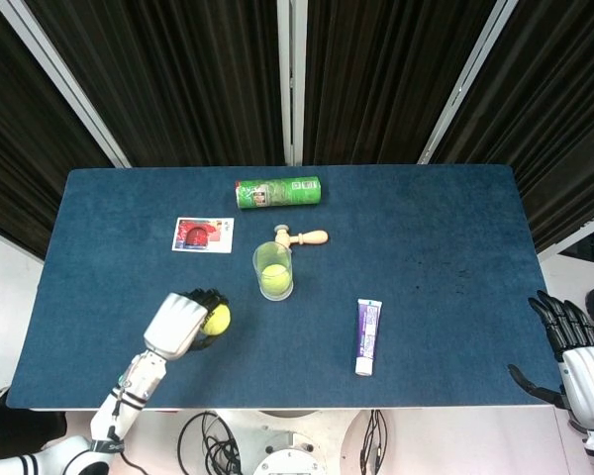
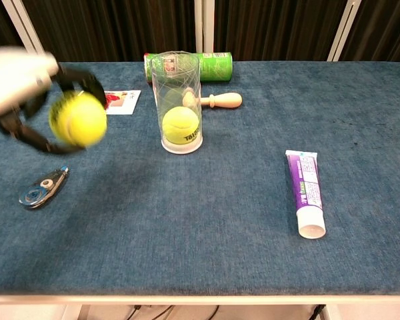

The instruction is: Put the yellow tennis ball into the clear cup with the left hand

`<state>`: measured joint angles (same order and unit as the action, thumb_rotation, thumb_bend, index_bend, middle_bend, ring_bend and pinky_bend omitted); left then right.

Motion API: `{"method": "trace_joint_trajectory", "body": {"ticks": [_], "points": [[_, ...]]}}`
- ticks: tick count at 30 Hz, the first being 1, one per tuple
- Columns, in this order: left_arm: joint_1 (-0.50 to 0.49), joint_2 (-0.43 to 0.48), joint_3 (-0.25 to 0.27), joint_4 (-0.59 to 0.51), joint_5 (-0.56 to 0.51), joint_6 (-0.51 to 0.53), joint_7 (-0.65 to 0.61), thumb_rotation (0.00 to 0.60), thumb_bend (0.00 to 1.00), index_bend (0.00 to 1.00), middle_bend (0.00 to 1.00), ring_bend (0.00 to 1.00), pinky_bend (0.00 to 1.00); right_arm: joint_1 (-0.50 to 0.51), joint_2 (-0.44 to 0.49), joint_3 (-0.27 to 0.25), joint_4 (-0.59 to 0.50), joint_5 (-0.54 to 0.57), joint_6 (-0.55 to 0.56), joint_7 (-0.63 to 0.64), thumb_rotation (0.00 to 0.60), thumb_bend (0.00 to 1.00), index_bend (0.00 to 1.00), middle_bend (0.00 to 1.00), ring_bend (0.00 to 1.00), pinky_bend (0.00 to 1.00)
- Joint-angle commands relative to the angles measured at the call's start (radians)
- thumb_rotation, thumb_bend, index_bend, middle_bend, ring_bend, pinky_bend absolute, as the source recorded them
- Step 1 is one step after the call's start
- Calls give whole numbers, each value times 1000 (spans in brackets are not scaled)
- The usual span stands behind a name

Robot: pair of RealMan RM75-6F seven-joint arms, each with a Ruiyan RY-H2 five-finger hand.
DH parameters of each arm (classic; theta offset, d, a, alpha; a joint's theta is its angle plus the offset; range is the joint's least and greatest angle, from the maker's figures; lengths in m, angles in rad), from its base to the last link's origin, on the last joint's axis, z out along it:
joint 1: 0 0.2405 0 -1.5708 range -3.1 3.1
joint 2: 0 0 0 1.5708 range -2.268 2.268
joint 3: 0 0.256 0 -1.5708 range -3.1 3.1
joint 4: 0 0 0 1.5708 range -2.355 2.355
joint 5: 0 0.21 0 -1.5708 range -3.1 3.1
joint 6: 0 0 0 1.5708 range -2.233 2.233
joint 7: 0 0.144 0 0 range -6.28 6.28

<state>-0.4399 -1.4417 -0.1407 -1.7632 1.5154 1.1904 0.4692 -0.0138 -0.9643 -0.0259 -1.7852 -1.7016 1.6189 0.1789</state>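
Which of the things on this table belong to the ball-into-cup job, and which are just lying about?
Part of the job:
- left hand, gripping the ball
- yellow tennis ball, lifted off the table
- clear cup, upright, already holding another tennis ball

Lying about:
- green can, on its side
- wooden handle
- picture card
- purple tube
- small blue item
- right hand, idle at the table edge

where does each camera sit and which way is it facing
Head view: high above the near edge, looking steeply down on the whole blue table; shows the left hand gripping the yellow tennis ball, and the right hand off the right edge.
Chest view: low at the near edge, looking across the table toward the dark curtains; shows only the blurred left hand with the ball.
Both share the clear plastic cup and purple-and-white tube.
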Motion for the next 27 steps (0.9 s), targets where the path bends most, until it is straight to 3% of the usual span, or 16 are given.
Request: {"method": "trace_joint_trajectory", "body": {"ticks": [1,6,12,23,26,27], "points": [[-41,106,-84,-120,-42,2,93,600,260,465,508,483,712,2,3,0,6,-7,1,2,600,176,0,0,0,0],[-127,119,-158,-171,-137,-72,150,600,262,468,512,492,716,3,1,1,6,-6,-1,-6,600,176,0,0,0,0],[-264,48,-215,-145,-295,-150,277,600,260,468,512,492,716,2,-3,4,9,-4,2,-8,600,176,0,0,0,0],[-402,-37,-230,-30,-416,-164,325,600,252,458,487,473,697,4,2,11,14,12,0,16,600,176,0,0,0,0],[-414,-36,-222,-20,-451,-162,325,600,238,376,417,419,654,2,3,10,14,11,2,20,600,176,0,0,0,0],[-417,-31,-218,-22,-464,-165,317,600,227,297,369,388,628,2,4,10,15,10,2,21,600,176,0,0,0,0]]}}
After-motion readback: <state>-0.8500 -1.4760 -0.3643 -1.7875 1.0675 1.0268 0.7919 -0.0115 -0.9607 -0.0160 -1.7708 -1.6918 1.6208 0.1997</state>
